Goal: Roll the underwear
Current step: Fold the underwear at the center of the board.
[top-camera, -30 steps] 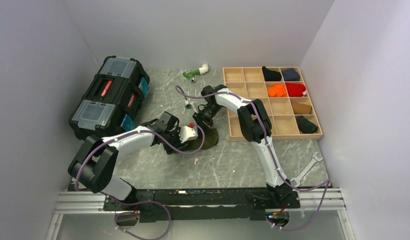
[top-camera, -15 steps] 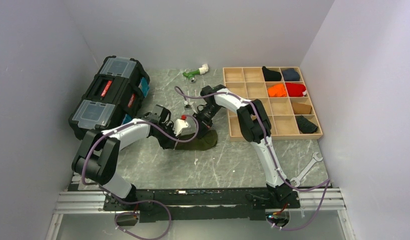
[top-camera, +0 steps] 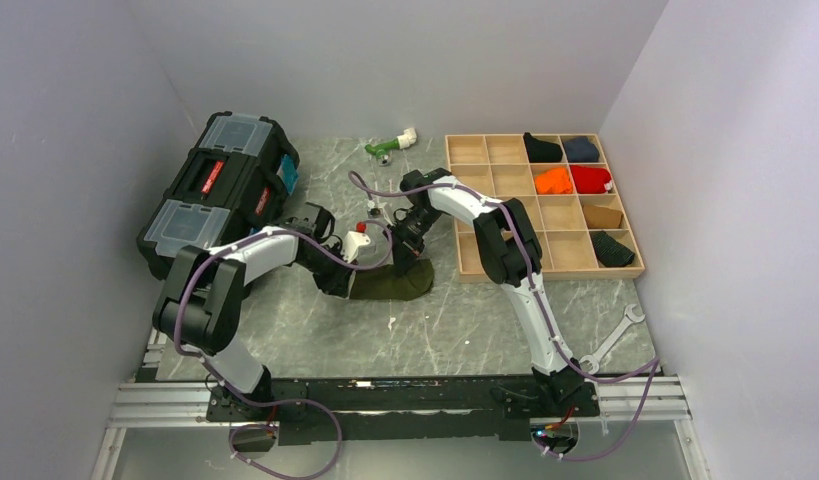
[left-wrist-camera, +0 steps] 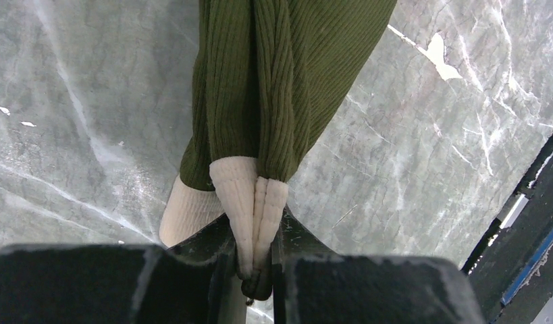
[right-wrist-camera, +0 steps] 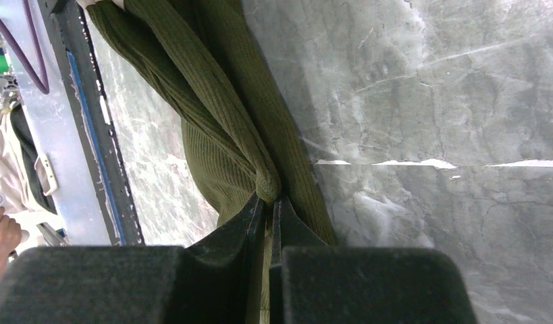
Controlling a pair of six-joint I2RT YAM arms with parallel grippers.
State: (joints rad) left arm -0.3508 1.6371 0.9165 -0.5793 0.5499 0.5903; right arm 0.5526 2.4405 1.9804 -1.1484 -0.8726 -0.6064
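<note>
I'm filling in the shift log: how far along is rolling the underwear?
Done: one end and the middle are gripped. The left gripper is shut on the cream waistband, and the right gripper is shut on the green cloth near its middle.
In hand: the underwear is held between them, bunched lengthwise.
Left: no roll shows yet, so the whole rolling step remains, probably after spreading it flat.

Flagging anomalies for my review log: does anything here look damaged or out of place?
The table shows a white chip-like mark beside the underwear. A wrench lies loose at its near right corner.
</note>
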